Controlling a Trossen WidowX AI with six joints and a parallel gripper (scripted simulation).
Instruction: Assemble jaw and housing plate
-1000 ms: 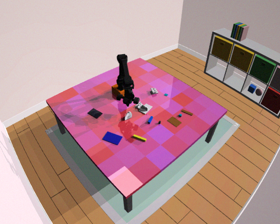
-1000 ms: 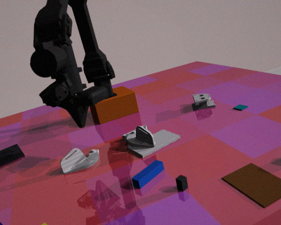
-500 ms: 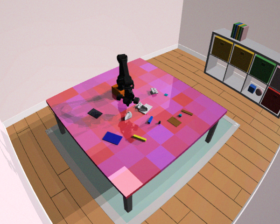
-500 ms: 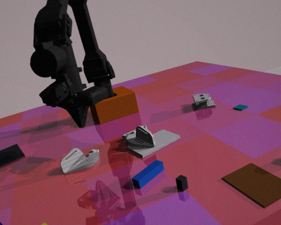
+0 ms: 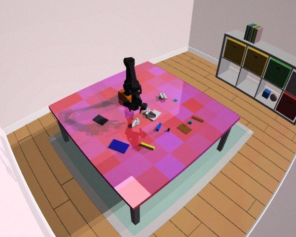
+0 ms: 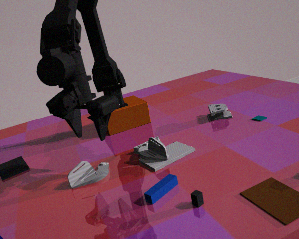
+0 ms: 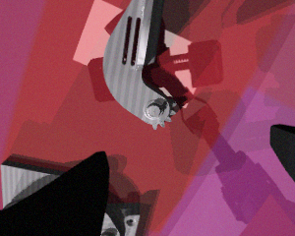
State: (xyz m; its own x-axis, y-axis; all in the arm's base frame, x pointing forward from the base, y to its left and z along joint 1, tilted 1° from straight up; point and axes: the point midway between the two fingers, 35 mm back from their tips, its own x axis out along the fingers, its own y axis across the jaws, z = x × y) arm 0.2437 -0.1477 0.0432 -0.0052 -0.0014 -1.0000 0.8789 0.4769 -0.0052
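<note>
The loose grey jaw (image 5: pixel 135 122) (image 6: pixel 78 175) (image 7: pixel 120 81) lies on the table, its toothed round end turned toward the base in the wrist view. The grey base (image 5: pixel 157 113) (image 6: pixel 181 151) (image 7: pixel 17 183) carries the other jaw (image 6: pixel 158 149), whose fin stands up; the free pin cannot be made out clearly. The housing plate (image 5: pixel 162 95) (image 6: pixel 217 107), grey with two holes, rests tilted on a small grey stand farther back. My gripper (image 5: pixel 135 111) (image 6: pixel 90 137) (image 7: pixel 189 147) is open and empty, in the air above the table behind the loose jaw. In the wrist view one finger hides part of the base.
An orange block (image 5: pixel 122 97) (image 6: pixel 130 117) stands behind the gripper. A blue bar (image 5: pixel 158 127) (image 6: pixel 161 188) and a small black block (image 5: pixel 168 129) (image 6: pixel 197 198) lie in front of the base. A black slab (image 5: pixel 100 119) (image 6: pixel 13 168) lies left of the loose jaw.
</note>
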